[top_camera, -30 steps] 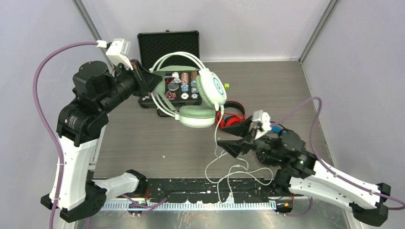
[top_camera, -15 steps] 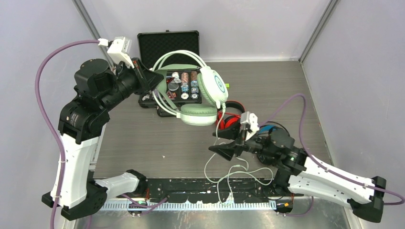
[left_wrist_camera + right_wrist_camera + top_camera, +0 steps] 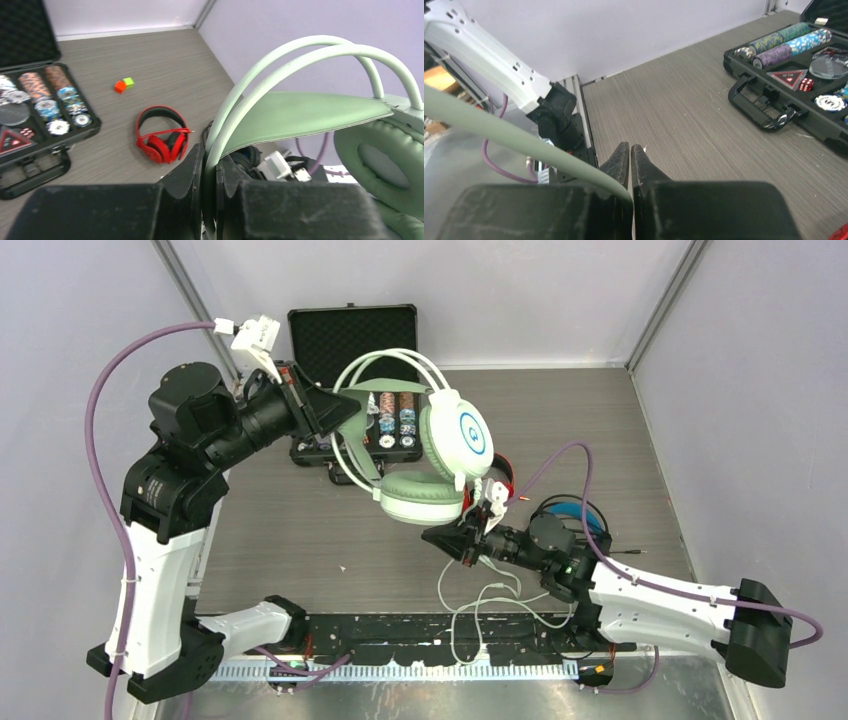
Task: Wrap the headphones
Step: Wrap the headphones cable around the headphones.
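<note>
left tool [image 3: 340,412], upper left of the top view, was clamped shut on the thin headband arcs of the mint-green headphones [image 3: 455,435], holding them up off the surface [image 3: 300,530] at frame centre. one white-faced earcup faced the camera, and the green padded cup sat below it. in the left wrist view the pale arcs [image 3: 300,55] ran straight down into the closed left tool [image 3: 209,160]. right tool [image 3: 432,536], centre of the frame just under the lower cup, had its jaws pinched nearly together. in the right wrist view the pale cable [image 3: 524,145] ran into the closed tips [image 3: 630,147], so it looked gripped. the rest of the cable [image 3: 480,605] lay in loose loops on the surface at lower centre. red headphones [image 3: 160,137] lay flat on the surface, mostly hidden behind the mint pair in the top view. black headphones with blue inner band [image 3: 570,515] lay at centre right by the right arm. open black case of poker chips [image 3: 350,335] stood at upper centre. small red cube [image 3: 120,86] and green cube [image 3: 128,81] touched each other near it.
</note>
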`<state>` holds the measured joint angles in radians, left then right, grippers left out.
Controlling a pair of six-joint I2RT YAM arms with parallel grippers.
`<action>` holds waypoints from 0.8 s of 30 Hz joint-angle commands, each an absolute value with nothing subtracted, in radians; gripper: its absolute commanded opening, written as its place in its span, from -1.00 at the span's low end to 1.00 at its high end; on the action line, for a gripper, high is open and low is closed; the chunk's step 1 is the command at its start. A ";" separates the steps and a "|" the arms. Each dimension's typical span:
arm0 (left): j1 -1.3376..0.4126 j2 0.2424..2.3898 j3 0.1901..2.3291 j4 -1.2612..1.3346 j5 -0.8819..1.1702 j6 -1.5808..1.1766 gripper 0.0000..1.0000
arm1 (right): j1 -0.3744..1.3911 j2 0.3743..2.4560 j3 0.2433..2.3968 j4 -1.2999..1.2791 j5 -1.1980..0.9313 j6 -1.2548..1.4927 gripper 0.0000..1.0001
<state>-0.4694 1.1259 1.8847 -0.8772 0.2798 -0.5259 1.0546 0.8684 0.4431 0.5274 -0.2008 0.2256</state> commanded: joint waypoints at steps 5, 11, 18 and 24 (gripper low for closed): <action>-0.466 1.095 1.799 -0.581 0.686 -0.719 -1.00 | 1.051 0.916 0.516 0.688 -0.133 0.175 -0.99; -0.466 1.079 1.665 -0.477 0.897 -0.758 -1.00 | 0.969 0.933 0.582 0.649 -0.180 0.179 -0.99; -0.466 1.060 1.566 -0.516 0.981 -0.677 -1.00 | 0.818 0.963 0.656 0.622 -0.309 0.260 -0.99; -0.466 1.059 1.507 -0.692 0.983 -0.510 -1.00 | 0.766 0.935 0.749 0.418 -0.356 0.229 -0.99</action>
<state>-0.4625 1.0946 1.5200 -0.6151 0.8570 -0.5678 0.8036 0.9600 0.6605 0.5426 -0.3233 0.2382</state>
